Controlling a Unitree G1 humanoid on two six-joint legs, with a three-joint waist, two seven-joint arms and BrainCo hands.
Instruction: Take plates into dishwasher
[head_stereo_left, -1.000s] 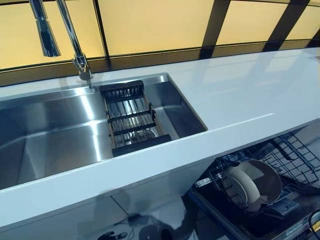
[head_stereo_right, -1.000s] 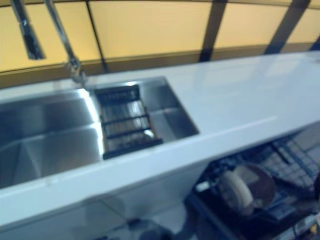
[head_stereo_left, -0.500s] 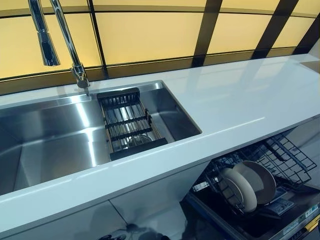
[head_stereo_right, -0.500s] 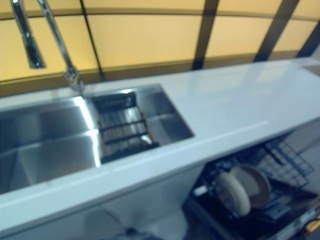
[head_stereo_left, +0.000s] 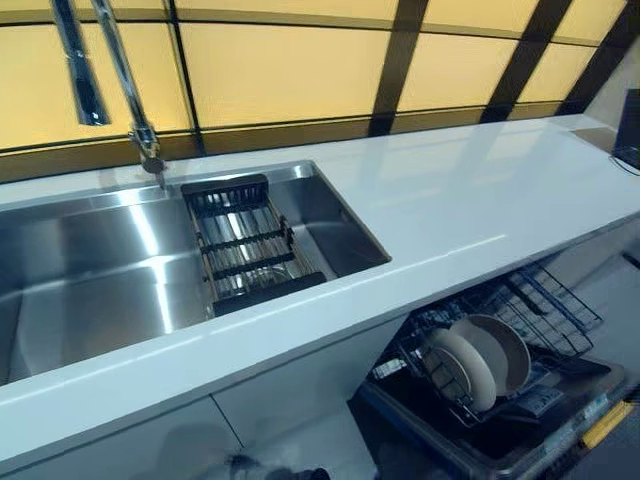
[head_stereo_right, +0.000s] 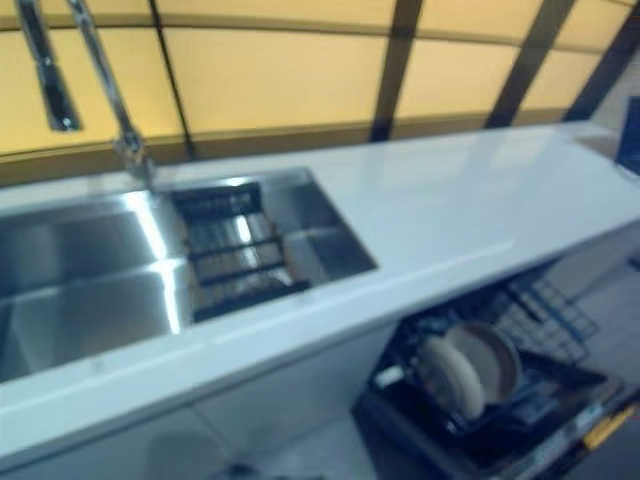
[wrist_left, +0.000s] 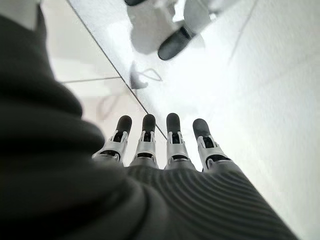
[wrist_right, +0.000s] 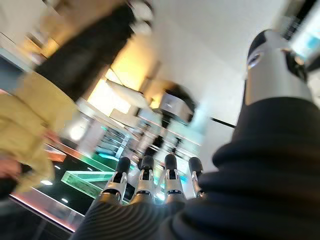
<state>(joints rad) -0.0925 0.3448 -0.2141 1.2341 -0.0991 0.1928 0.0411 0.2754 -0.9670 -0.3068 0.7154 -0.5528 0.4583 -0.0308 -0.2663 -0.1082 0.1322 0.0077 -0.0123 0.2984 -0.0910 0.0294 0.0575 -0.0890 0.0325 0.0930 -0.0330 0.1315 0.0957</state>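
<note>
A long white counter (head_stereo_left: 470, 190) runs across the kitchen. A shiny metal sink (head_stereo_left: 90, 270) is set into it. A tall tap (head_stereo_left: 125, 85) stands at the back of the sink. Inside the sink, at its right end, sits a dark rack (head_stereo_left: 245, 245) with metal bars. Something small and shiny shows under the bars, but it is too hard to tell what it is.

Below the counter, on the right, the dishwasher (head_stereo_left: 500, 430) is open. Its wire basket (head_stereo_left: 545, 310) is pulled out. Two plates (head_stereo_left: 478, 362) stand on edge in the basket, one right behind the other. The front one is pale and the back one has a brown rim.

The left hand (wrist_left: 160, 150) shows only in its wrist view. Its fingers are straight and hold nothing, with the pale floor past them. The right hand (wrist_right: 150, 185) also shows only in its wrist view. Its fingers are straight and empty too. A person in a yellow top (wrist_right: 30, 115) is blurry beyond it.
</note>
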